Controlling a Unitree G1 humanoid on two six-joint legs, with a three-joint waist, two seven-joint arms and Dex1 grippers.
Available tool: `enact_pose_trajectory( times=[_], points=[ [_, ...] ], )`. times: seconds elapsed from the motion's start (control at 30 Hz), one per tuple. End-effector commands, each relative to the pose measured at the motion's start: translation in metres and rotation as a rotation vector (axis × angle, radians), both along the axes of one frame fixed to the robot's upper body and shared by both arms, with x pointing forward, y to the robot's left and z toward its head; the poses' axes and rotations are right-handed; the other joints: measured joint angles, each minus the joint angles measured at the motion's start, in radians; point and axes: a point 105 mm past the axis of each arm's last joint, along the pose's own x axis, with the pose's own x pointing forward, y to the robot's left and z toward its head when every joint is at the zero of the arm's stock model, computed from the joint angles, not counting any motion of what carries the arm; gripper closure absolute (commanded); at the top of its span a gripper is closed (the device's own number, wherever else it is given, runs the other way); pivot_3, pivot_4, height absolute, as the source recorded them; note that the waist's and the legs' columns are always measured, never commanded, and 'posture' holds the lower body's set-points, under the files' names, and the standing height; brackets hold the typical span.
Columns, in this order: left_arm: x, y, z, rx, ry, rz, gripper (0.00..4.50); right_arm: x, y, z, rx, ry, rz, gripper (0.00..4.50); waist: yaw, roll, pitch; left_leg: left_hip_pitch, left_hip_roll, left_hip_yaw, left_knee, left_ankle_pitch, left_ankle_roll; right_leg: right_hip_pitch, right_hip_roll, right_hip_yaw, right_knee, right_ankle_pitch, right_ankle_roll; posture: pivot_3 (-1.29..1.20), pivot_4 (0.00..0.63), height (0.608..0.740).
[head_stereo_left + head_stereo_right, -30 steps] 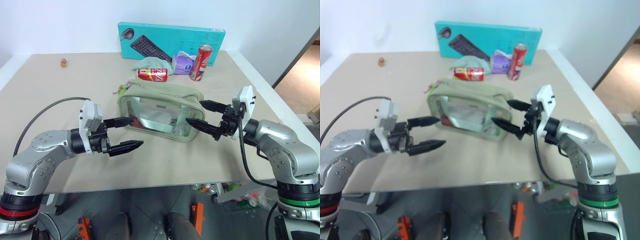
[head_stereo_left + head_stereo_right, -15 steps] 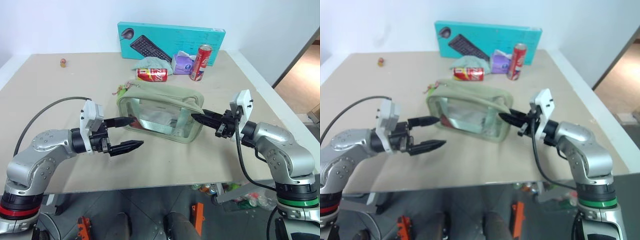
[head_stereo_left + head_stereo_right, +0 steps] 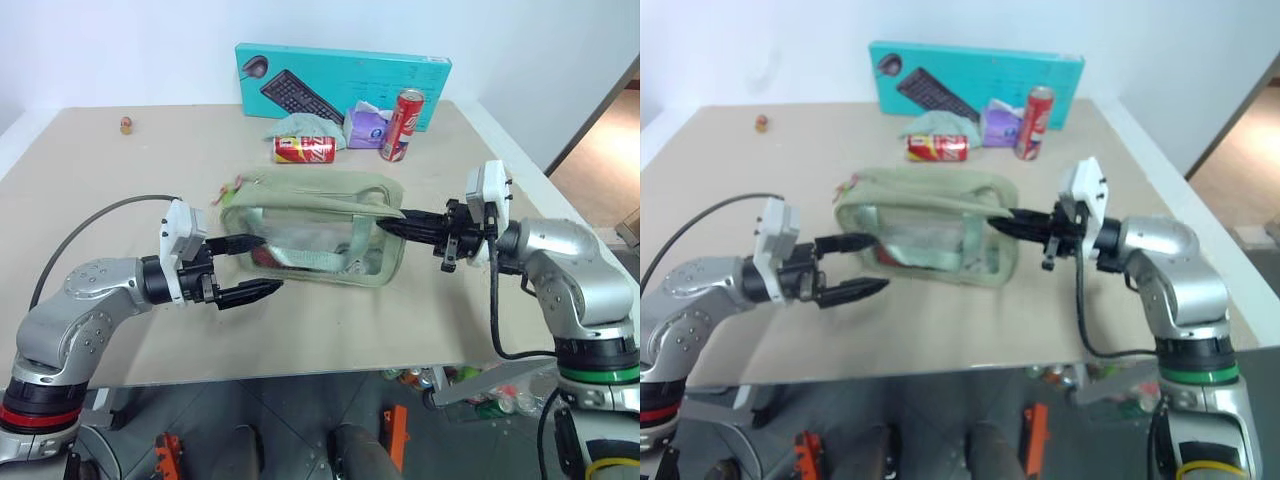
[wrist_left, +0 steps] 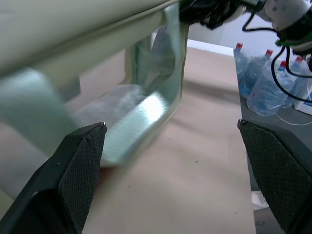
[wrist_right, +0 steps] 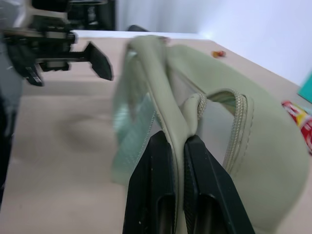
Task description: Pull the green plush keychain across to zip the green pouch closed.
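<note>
The green pouch [image 3: 312,228] sits mid-table, its clear window facing me and its right end raised. My right gripper [image 3: 392,224] is shut on the top edge seam of that end, beside the strap; the right wrist view shows the fingers [image 5: 158,161] pinching the seam of the pouch [image 5: 253,146]. The green plush keychain [image 3: 231,188] hangs blurred at the pouch's far left top corner. My left gripper [image 3: 252,267] stands open at the pouch's left end, touching nothing I can make out. Through its wide-apart fingers [image 4: 80,148], the pouch's window [image 4: 141,97] looms close.
Along the back stand a teal keyboard box [image 3: 343,80], a pale green rag [image 3: 300,125], a lying red can [image 3: 305,149], a purple tissue pack [image 3: 367,127] and an upright red can [image 3: 402,125]. A small object [image 3: 127,125] lies far left.
My right gripper went from open to shut on the pouch's right top edge and rose slightly. The pouch tipped up and slid left toward my still left gripper.
</note>
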Motion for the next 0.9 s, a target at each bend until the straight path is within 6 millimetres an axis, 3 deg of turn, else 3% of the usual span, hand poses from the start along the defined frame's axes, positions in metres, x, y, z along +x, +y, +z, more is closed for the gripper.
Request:
enact_pose_trajectory(
  times=[0.03, 0.23, 0.4, 0.6, 0.77, 0.9],
  points=[
    [-0.003, -0.001, 0.010, 0.006, -0.055, -0.007, 0.00, 0.002, -0.005, 0.008, -0.025, -0.053, 0.040, 4.45, 0.000, 0.000, 0.000, 0.000, 0.000, 0.000, 0.000, 0.000, 0.000, 0.000, 0.000, 0.000, 0.000, 0.000, 0.000, 0.00, 0.150, 0.740],
    [-0.003, 0.001, 0.010, 0.012, -0.059, 0.007, 0.00, 0.017, -0.011, -0.007, -0.051, -0.040, 0.015, 4.45, 0.000, 0.000, 0.000, 0.000, 0.000, 0.000, 0.000, 0.000, 0.000, 0.000, 0.000, 0.000, 0.000, 0.000, 0.000, 0.00, 0.150, 0.740],
    [-0.006, 0.002, 0.011, 0.007, -0.060, 0.020, 0.00, 0.025, -0.015, -0.006, -0.051, -0.068, -0.009, 4.45, -0.001, 0.000, 0.000, 0.001, 0.000, 0.000, 0.000, 0.000, 0.000, 0.000, 0.000, 0.000, 0.000, 0.001, -0.001, 0.00, 0.150, 0.740],
    [-0.011, 0.013, 0.035, -0.119, -0.005, 0.064, 0.00, 0.018, -0.016, -0.011, -0.060, -0.061, -0.005, 4.45, 0.000, 0.000, 0.000, 0.000, 0.000, 0.000, 0.000, 0.000, 0.000, 0.000, 0.000, 0.000, 0.000, 0.001, 0.000, 0.00, 0.150, 0.740],
    [-0.001, 0.045, 0.065, -0.179, -0.018, 0.204, 0.00, 0.008, -0.016, -0.016, -0.062, -0.062, -0.008, 4.45, -0.001, 0.000, 0.000, 0.001, 0.000, -0.001, 0.000, 0.000, 0.000, 0.001, 0.000, -0.001, 0.001, 0.001, 0.000, 0.00, 0.150, 0.740],
    [0.011, 0.076, 0.054, -0.065, -0.055, 0.326, 0.00, 0.007, -0.015, -0.019, -0.065, -0.056, -0.015, 4.45, -0.003, 0.000, 0.000, 0.003, 0.000, 0.000, 0.000, 0.000, 0.000, 0.001, 0.001, 0.000, 0.001, 0.001, -0.001, 0.00, 0.150, 0.740]
  ],
)
